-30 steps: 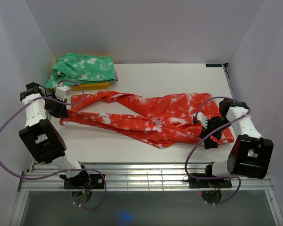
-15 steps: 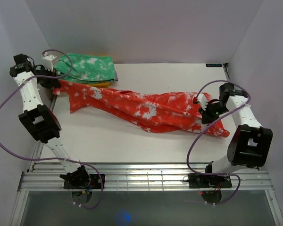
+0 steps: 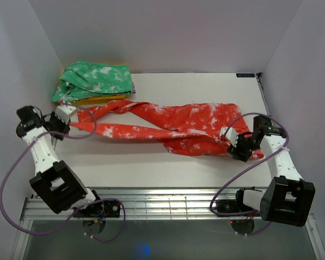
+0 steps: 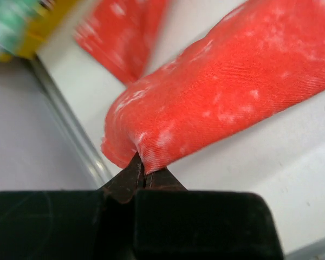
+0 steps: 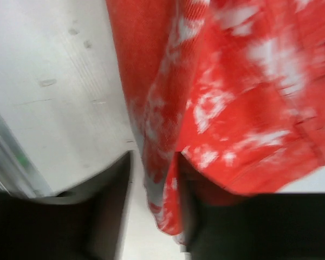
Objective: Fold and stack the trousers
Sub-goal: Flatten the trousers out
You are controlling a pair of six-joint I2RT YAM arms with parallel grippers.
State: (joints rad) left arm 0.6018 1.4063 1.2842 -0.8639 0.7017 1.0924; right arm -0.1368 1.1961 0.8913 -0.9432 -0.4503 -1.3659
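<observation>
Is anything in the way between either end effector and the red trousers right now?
Nothing visible. The left end effector is pinched shut on one end of the trousers, and the right end effector is partly open around the other end.

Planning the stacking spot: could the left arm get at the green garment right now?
Probably not yet. The green garment lies just beyond the left gripper with nothing between, but its jaws are shut on the trousers, so it would have to let go first.

The top camera looks down on the whole table [image 3: 151, 168] from high up. Both wrist cameras sit very close to the trousers [image 3: 195, 125], which every view shows.
</observation>
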